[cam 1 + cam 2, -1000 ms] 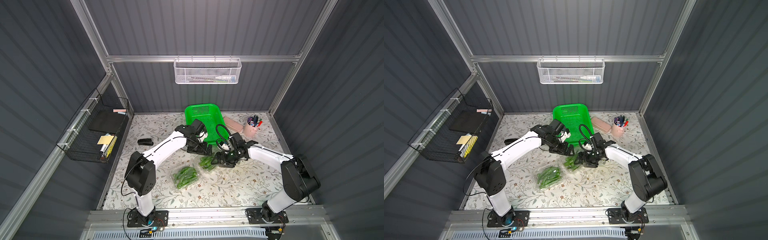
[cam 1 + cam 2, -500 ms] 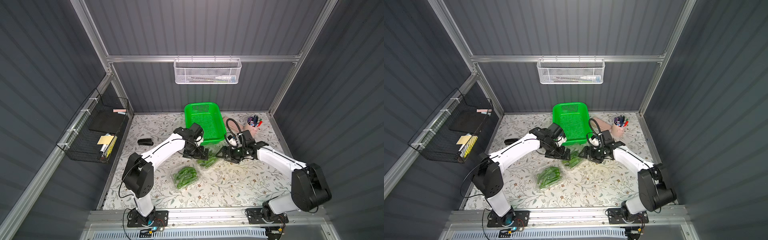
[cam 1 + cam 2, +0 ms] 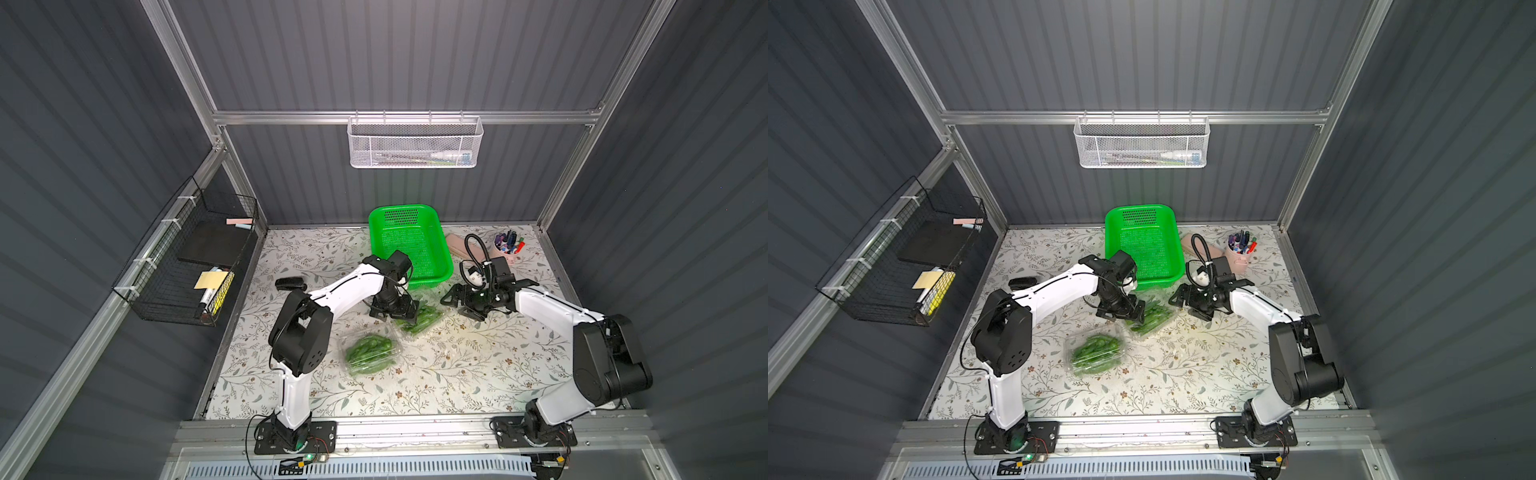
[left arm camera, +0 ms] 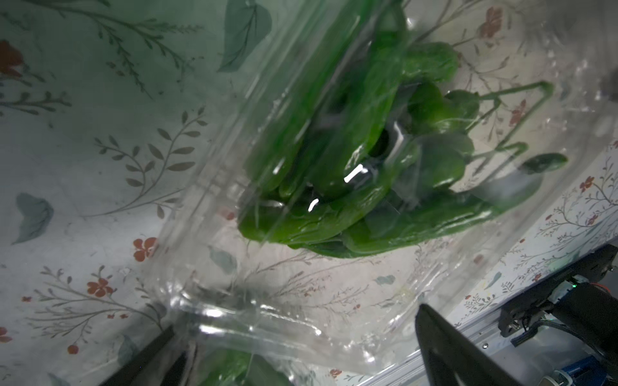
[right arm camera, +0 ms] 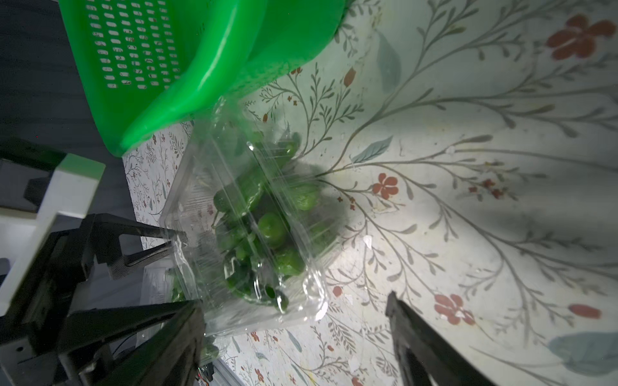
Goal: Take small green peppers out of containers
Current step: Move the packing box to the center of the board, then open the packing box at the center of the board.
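Left fingers (image 4: 448,351) spread, straddling the edge of a clear container (image 4: 267,300) of small green peppers (image 4: 334,200); right fingers (image 5: 418,344) spread, empty, just beside it.

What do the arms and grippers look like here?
The left arm and right arm match: white links, bulky black joints. The left gripper and right gripper are black and angular. A black cable loops above the right wrist.
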Controlling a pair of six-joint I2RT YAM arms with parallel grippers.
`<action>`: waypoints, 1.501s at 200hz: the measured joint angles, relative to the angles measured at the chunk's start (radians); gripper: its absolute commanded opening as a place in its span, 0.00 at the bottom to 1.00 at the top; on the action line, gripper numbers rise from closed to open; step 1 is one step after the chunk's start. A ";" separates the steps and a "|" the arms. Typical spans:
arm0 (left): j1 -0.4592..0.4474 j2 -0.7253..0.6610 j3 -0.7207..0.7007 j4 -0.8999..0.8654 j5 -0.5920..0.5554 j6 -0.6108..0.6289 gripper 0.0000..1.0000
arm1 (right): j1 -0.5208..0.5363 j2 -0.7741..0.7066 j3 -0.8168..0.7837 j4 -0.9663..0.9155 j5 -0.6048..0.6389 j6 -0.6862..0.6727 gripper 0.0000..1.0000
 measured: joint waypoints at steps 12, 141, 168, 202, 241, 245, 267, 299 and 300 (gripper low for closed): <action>0.005 0.029 0.045 -0.001 0.000 0.004 0.99 | 0.000 -0.001 0.000 0.002 -0.011 0.000 0.87; 0.045 -0.026 0.029 0.045 0.113 0.061 0.99 | -0.002 -0.095 -0.052 0.001 0.010 0.069 0.86; 0.046 -0.133 -0.104 0.116 0.214 0.031 0.99 | -0.002 -0.077 -0.052 0.003 0.011 0.069 0.86; 0.046 -0.166 -0.200 0.234 0.298 -0.023 0.99 | -0.002 -0.067 -0.052 0.015 0.009 0.071 0.86; 0.052 -0.162 -0.229 0.312 0.339 -0.066 0.99 | -0.002 -0.067 -0.051 0.019 0.005 0.068 0.86; 0.054 -0.162 -0.229 0.317 0.341 -0.069 0.99 | -0.002 -0.067 -0.051 0.018 0.005 0.068 0.86; 0.058 -0.161 -0.229 0.335 0.342 -0.081 0.99 | -0.002 -0.067 -0.051 0.016 0.005 0.067 0.86; 0.076 -0.161 -0.257 0.353 0.339 -0.092 0.99 | -0.002 -0.067 -0.051 0.016 0.005 0.067 0.86; 0.076 -0.161 -0.260 0.353 0.338 -0.092 0.99 | -0.002 -0.067 -0.051 0.016 0.005 0.067 0.86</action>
